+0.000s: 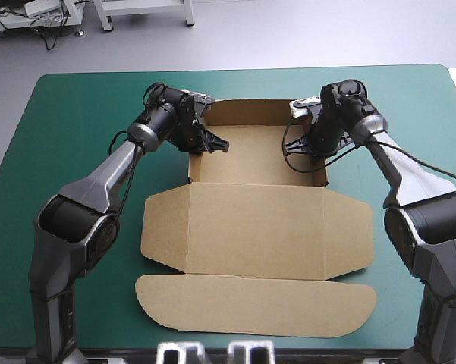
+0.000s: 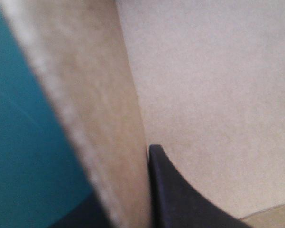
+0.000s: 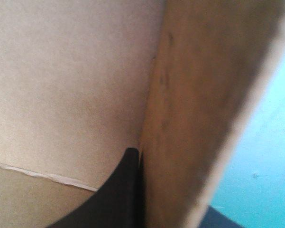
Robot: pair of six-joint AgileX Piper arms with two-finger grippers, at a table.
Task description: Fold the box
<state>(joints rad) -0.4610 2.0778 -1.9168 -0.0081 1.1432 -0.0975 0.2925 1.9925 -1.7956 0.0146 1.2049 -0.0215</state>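
- The left arm enters from the near-left side of the worktop (image 1: 76, 106). Its forearm reaches forward and inward, with the wrist turned toward the centre.
- The left gripper (image 1: 205, 143) sits at the left wall of the raised tray part of the box (image 1: 254, 227). It pinches that wall, all but pressed together on the board.
- The right arm mirrors this pose from the near-right side, its wrist bent inward over the tray.
- The right gripper (image 1: 307, 148) clamps the tray's right wall in the same way.
- The box lies at the middle of the teal-green cover. The tray stands toward the far edge. The lid, its two side flaps and a rounded front flap lie flat toward the near edge.
- In the left wrist view, one black finger (image 2: 180, 199) rests inside the tray against the left wall (image 2: 99, 118). The outer finger shows only as a dark sliver beyond the board.
- In the right wrist view, the inner finger (image 3: 118, 194) touches the right wall (image 3: 194, 118). The outer finger is almost wholly hidden (a dark corner only).
- In the high view, both grippers cover parts of the tray's side walls.
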